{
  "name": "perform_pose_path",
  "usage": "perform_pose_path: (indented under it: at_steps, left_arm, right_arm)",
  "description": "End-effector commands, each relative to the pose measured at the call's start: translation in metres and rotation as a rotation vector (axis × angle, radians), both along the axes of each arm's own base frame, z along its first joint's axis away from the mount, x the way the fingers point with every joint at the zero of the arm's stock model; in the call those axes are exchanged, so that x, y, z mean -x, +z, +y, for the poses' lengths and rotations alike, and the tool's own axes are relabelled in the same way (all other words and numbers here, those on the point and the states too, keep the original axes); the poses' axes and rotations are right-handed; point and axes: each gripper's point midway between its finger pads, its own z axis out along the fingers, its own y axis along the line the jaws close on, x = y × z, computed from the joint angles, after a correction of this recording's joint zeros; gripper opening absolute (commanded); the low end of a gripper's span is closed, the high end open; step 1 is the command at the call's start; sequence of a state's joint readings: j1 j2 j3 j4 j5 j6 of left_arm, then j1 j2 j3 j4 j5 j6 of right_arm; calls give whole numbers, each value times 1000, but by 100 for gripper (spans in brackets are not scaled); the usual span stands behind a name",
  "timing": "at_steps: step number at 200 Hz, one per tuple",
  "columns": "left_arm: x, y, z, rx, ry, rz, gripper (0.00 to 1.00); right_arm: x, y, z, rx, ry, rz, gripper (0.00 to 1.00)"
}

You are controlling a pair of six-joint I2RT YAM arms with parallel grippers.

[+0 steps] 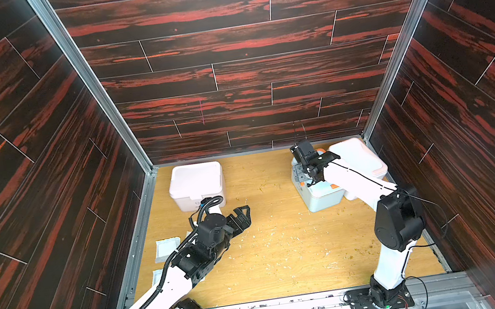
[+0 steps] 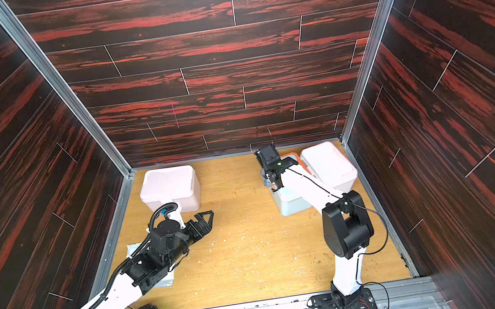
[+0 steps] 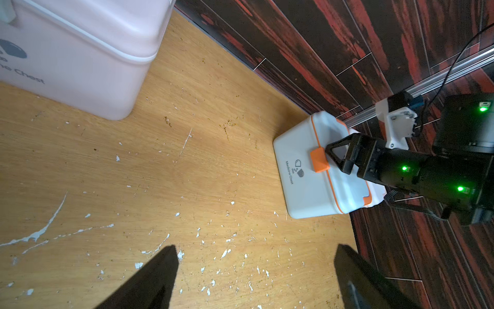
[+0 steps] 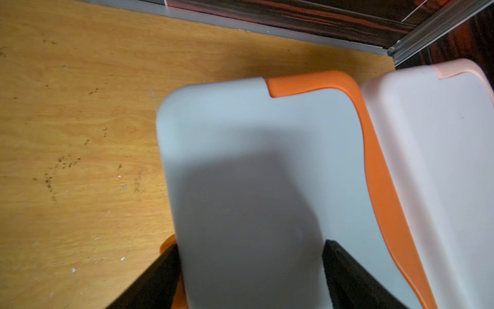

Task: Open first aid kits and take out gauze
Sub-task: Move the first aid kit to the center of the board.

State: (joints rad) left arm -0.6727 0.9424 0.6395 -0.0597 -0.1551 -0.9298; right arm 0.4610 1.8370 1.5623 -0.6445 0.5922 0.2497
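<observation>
- The blue-white kit (image 1: 324, 198) stands on the table (image 1: 286, 255) with its lid (image 4: 240, 147) down and its orange latch (image 3: 319, 160) facing left.
- The right tool (image 4: 251, 244) hangs over that lid at the latch edge, spread wide. One side sits outside the lid's left rim and the other above its top. I cannot tell whether either touches.
- A pink kit (image 1: 360, 157), lid on, sits just beside the blue-white kit, on the side away from the left arm (image 1: 167, 291).
- The left tool (image 1: 244, 217) is well apart from the blue-white kit and points toward it, spread and empty over bare table.
- A second pink kit (image 1: 196, 184), lid on, stands beyond the left tool.
- Two gauze packets (image 1: 165, 250) lie farthest from the blue-white kit, partly under the left arm.
</observation>
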Motion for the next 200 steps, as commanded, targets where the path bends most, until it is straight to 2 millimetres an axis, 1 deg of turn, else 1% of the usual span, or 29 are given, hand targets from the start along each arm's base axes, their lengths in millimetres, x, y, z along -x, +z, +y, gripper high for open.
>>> perform_pose_path:
  at_steps: [1, 17, 29, 38, 45, 52, 62, 66, 77, 92, 94, 102, 106, 118, 131, 142, 158, 167, 181, 200]
  left_arm:
    - [-9, 9, -1, -15, 3, -11, 96]
    - [-19, 13, 2, -45, 5, -6, 96]
    - [-27, 20, 7, -75, 15, -9, 96]
    - [-33, 25, 15, -111, 35, -5, 96]
    - [-38, 30, 22, -134, 51, -5, 96]
    - [-44, 36, 28, -156, 63, -10, 97]
    - [-53, 43, 40, -197, 95, -10, 98]
    - [-57, 43, 46, -217, 110, -1, 98]
    - [-69, 51, 61, -249, 152, 2, 99]
    - [-87, 57, 84, -303, 212, 19, 99]
    - [-89, 56, 88, -313, 220, 27, 100]
    - [-99, 60, 101, -327, 255, 36, 100]
    - [-104, 61, 109, -329, 275, 40, 100]
    - [-120, 64, 130, -343, 326, 56, 100]
    - [-137, 64, 153, -355, 375, 78, 100]
    - [-149, 60, 173, -362, 415, 108, 100]
    - [-170, 50, 202, -353, 460, 151, 100]
    - [-180, 42, 215, -344, 472, 182, 100]
    - [-194, 30, 237, -333, 499, 227, 100]
    - [-210, 8, 257, -320, 502, 280, 100]
  right_arm:
    - [-5, -10, -15, 21, -45, 44, 87]
    - [-9, -2, -19, 11, -66, 40, 88]
    - [-7, 7, -16, -23, -59, 33, 89]
    - [-4, 17, -7, -88, -34, 17, 91]
    - [1, 30, 1, -151, -3, -6, 92]
    - [7, 38, 9, -211, 24, -24, 93]
    - [15, 54, 21, -290, 69, -56, 95]
    - [19, 60, 26, -329, 93, -69, 95]
    - [31, 72, 40, -428, 152, -89, 96]
    - [48, 82, 56, -546, 225, -103, 97]
    - [51, 81, 58, -562, 236, -100, 97]
    - [60, 84, 65, -619, 277, -102, 97]
    - [65, 82, 69, -644, 297, -94, 98]
    - [76, 84, 77, -705, 342, -95, 99]
    - [88, 78, 84, -758, 385, -77, 99]
    - [95, 72, 86, -786, 396, -66, 99]
    - [106, 65, 91, -829, 429, -53, 99]
    - [110, 62, 92, -847, 440, -48, 99]
    - [112, 57, 94, -852, 447, -35, 99]
    - [113, 52, 96, -854, 459, -14, 99]
